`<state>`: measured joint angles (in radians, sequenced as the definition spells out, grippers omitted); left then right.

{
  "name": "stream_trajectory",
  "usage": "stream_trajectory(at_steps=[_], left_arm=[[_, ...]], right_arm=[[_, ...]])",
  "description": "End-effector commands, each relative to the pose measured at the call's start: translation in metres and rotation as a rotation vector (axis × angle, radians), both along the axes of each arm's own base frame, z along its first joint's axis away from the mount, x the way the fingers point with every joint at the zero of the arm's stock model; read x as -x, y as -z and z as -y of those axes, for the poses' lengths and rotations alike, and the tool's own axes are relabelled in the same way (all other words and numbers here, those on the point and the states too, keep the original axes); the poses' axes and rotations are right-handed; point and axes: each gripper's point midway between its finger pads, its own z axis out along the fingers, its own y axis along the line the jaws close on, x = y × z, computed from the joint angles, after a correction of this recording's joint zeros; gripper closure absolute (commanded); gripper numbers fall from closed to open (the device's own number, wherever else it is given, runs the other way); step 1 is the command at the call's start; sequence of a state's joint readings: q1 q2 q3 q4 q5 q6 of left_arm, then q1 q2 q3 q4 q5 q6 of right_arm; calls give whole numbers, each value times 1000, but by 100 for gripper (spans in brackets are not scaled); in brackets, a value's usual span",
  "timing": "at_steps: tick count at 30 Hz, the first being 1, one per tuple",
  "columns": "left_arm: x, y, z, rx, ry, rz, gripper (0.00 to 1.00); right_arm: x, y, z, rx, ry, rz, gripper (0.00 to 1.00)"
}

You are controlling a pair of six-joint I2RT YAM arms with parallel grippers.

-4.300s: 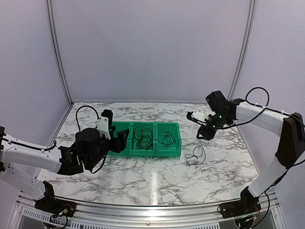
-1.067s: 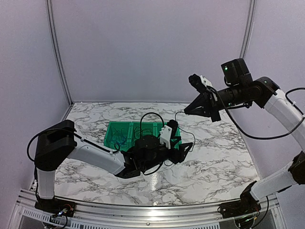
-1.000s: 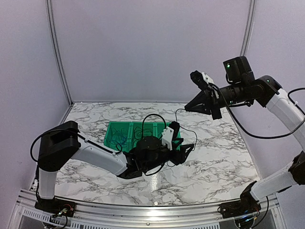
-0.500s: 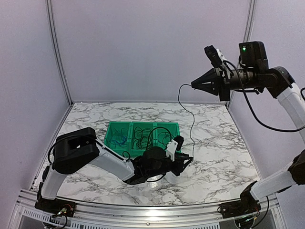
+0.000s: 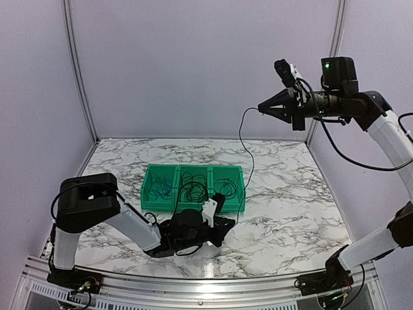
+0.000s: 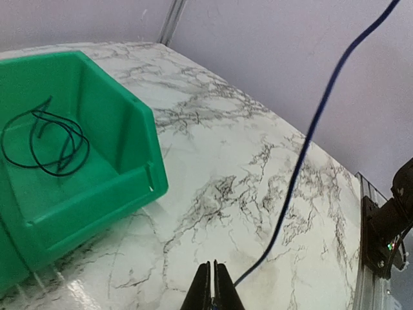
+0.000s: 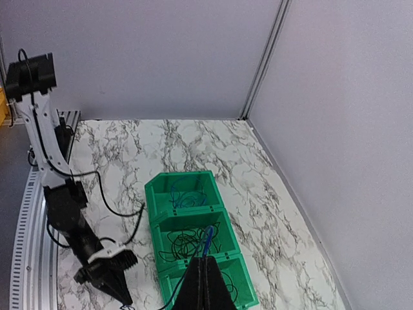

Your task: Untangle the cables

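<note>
A thin dark blue cable [image 5: 252, 165] stretches from high on the right down to the table in front of the green bins [image 5: 193, 208]. My right gripper [image 5: 261, 108] is raised well above the table and shut on its upper end; a short blue tip [image 7: 208, 236] pokes past the shut jaws. My left gripper [image 5: 229, 221] lies low on the marble, shut on the lower end, and the cable [image 6: 310, 139] rises from its jaws [image 6: 215, 284] up to the right. Other cables rest in the bins: a blue one [image 7: 187, 194], a black tangle [image 7: 187, 242] and a black coil [image 6: 45, 139].
The three joined green bins [image 7: 151, 213] stand mid-table on white marble. The left arm [image 5: 129, 223] stretches low along the front of them. Grey walls close the back and sides, and a metal rail [image 5: 193, 284] runs along the near edge.
The left gripper has shut on the cable's lower end and slid left along the table toward the bins' front. The right gripper has risen higher, drawing the cable out long.
</note>
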<state>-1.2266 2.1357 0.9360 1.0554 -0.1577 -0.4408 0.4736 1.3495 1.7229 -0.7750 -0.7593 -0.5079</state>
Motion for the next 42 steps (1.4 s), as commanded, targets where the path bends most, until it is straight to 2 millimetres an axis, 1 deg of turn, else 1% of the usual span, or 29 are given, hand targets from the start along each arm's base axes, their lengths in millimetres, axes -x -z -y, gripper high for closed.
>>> stream_trajectory(at_steps=[1,3,5,7,9,11,15,18,23,27,29,31,33,35,36,39,42], left_arm=[[-22,-86,-34,153,-188,121,96],[-29,-102,-51,159,-263,152,96],[-40,-114,-67,150,-352,166,95],[-50,-123,-79,118,-432,171,95],[-56,-130,-85,111,-476,183,95],[-64,-139,-86,112,-496,200,95],[-81,-149,-86,76,-556,229,95],[-92,-155,-87,66,-604,245,95],[-105,-169,-88,42,-678,294,96],[-116,-172,-82,0,-699,341,96],[-121,-175,-79,-23,-701,370,96],[-127,-177,-78,-43,-709,392,96],[-132,-177,-78,-61,-716,406,96],[-137,-175,-81,-81,-727,415,96],[-139,-172,-81,-91,-729,416,95],[-145,-166,-79,-124,-728,418,95],[-150,-158,-75,-146,-718,416,95]], right_arm=[[-32,27,8,18,102,-7,100],[-43,49,9,52,133,-27,100],[-52,74,9,86,154,-58,100],[-61,100,7,119,168,-96,100],[-70,125,7,144,185,-128,100],[-79,149,5,165,204,-161,100],[-96,196,-1,198,221,-257,100],[-107,224,-10,215,208,-339,100],[-124,265,-25,231,175,-465,100],[-134,292,-33,254,166,-560,100],[-136,298,-37,264,151,-591,100],[-141,299,-38,267,162,-602,99],[-145,293,-36,261,178,-589,91],[-151,283,-33,258,205,-563,77],[-154,277,-31,256,222,-545,72],[-160,264,-22,242,254,-522,62],[-163,256,-13,230,269,-519,58]])
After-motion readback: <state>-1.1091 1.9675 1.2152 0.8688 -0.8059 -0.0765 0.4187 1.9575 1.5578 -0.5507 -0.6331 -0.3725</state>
